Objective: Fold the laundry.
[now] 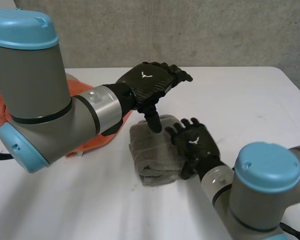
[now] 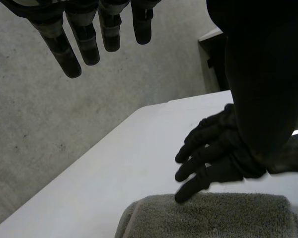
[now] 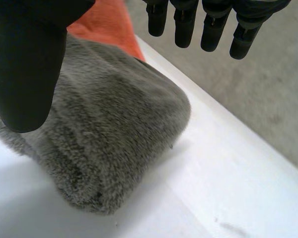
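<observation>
Two cloths lie on the white table [image 1: 250,100], which stands before a bare grey concrete wall [image 1: 190,30]. A folded grey towel [image 1: 150,150] sits mid-table, with an orange cloth [image 1: 92,144] just beside it, under the left arm. The left hand [image 1: 150,82] hovers above the towel, fingers straight, thumb pointing down. The right hand [image 1: 196,142] rests with relaxed fingers at the towel's edge.

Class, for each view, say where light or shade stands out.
Head view: the table is bright, without hard glare. Left wrist view: the left thumb is a dark, featureless mass. Right wrist view: soft shade lies on the table along the towel.
</observation>
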Controlling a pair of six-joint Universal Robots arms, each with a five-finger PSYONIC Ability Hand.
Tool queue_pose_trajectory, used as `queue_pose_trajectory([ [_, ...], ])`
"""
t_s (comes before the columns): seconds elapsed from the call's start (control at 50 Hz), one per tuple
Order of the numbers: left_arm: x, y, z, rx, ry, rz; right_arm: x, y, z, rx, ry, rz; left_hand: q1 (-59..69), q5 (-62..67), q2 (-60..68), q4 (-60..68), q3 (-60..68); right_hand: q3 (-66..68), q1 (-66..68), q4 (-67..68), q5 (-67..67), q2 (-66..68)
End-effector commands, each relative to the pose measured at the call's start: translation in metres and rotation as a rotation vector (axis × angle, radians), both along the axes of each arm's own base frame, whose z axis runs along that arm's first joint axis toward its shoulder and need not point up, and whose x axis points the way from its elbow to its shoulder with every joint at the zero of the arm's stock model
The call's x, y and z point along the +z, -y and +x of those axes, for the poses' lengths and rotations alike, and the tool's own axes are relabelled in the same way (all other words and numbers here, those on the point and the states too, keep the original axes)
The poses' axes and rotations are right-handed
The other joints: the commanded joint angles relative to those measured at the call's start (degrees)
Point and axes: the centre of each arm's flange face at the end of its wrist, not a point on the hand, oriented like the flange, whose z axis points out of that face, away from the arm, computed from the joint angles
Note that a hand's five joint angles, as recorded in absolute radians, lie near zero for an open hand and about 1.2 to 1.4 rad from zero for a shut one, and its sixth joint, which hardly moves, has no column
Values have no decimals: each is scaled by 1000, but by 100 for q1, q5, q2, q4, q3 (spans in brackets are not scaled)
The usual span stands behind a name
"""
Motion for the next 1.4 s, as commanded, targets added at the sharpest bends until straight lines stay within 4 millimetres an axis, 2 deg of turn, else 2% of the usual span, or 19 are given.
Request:
queue_pose_trajectory([
  [0.02, -1, -6, -3, -18, 26, -35, -7, 18, -11, -94, 139, 192, 51, -284, -116, -182, -232, 125, 200, 130, 33, 183],
  [0.22, -3, -5, -2, -11, 32, -31, -27, 37, -6, -105, 182, 265, 51, -284, -116, -182, -232, 242, 317, 247, 150, 300],
  [0.28, -3, -6, -2, -12, 32, -31, -37, 41, -2, -99, 167, 283, 51, -284, -116, -182, -232, 1114, 1189, 1120, 1023, 1172],
  [0.32, -4, -6, -2, -10, 36, -29, -41, 43, -2, -107, 159, 292, 51, -284, -116, -182, -232, 2504, 2579, 2509, 2413, 2562],
  [0.34, -6, -5, -1, -8, 39, -24, -42, 46, -2, -114, 161, 293, 51, -284, -116, -182, -232, 6061, 6135, 6066, 5969, 6118],
  [0.38, -7, -6, 0, -9, 42, -22, -41, 51, -3, -126, 168, 281, 51, -284, -116, -182, -232, 6805, 6880, 6810, 6713, 6863],
  [0.54, -1, -4, 5, 8, 30, -32, -19, 106, -15, -208, 233, 131, 51, -284, -116, -182, -232, 6805, 6880, 6810, 6713, 6863],
  [0.62, 4, -1, 8, 18, 18, -47, -5, 156, -27, -277, 287, -9, 51, -284, -116, -182, -232, 6805, 6880, 6810, 6713, 6863],
  [0.7, 10, 2, 12, 32, 1, -57, -3, 213, -51, -412, 277, -101, 51, -284, -116, -182, -232, 6805, 6880, 6810, 6713, 6863],
  [0.76, 12, 3, 14, 39, -9, -58, -7, 241, -65, -481, 243, -144, 51, -284, -116, -182, -232, 6805, 6880, 6810, 6713, 6863],
  [0.78, 14, 4, 15, 43, -13, -57, -6, 261, -78, -528, 226, -184, 51, -284, -116, -182, -232, 6805, 6880, 6810, 6713, 6863],
  [0.86, 16, 4, 15, 46, -26, -57, -2, 305, -115, -621, 182, -272, 51, -284, -116, -182, -232, 6805, 6880, 6810, 6713, 6863],
  [1.02, 15, 3, 15, 46, -31, -53, -2, 352, -179, -724, 148, -358, 51, -284, -116, -182, -232, 6805, 6880, 6810, 6713, 6863],
  [1.16, 13, 3, 17, 49, -27, -47, -16, 361, -220, -750, 111, -333, 51, -284, -116, -182, -232, 6805, 6880, 6810, 6713, 6863],
  [1.18, 12, 3, 17, 48, -23, -46, -19, 361, -229, -768, 99, -326, 51, -284, -116, -182, -232, 5887, 5962, 5892, 5795, 5945],
  [1.22, 11, 3, 17, 49, -23, -41, -22, 361, -236, -782, 81, -316, 51, -284, -116, -182, -232, 1925, 2000, 1930, 1834, 1983],
  [1.24, 10, 4, 17, 49, -24, -43, -26, 361, -243, -795, 50, -307, 51, -284, -116, -182, -232, 942, 1017, 947, 851, 1000],
  [1.28, 10, 4, 17, 47, -23, -45, -28, 360, -250, -805, 19, -298, 51, -284, -116, -182, -232, -195, -120, -190, -287, -137],
  [1.4, 9, 3, 15, 43, -25, -44, -33, 354, -258, -793, -28, -236, 51, -284, -116, -182, -232, -195, -120, -190, -287, -137],
])
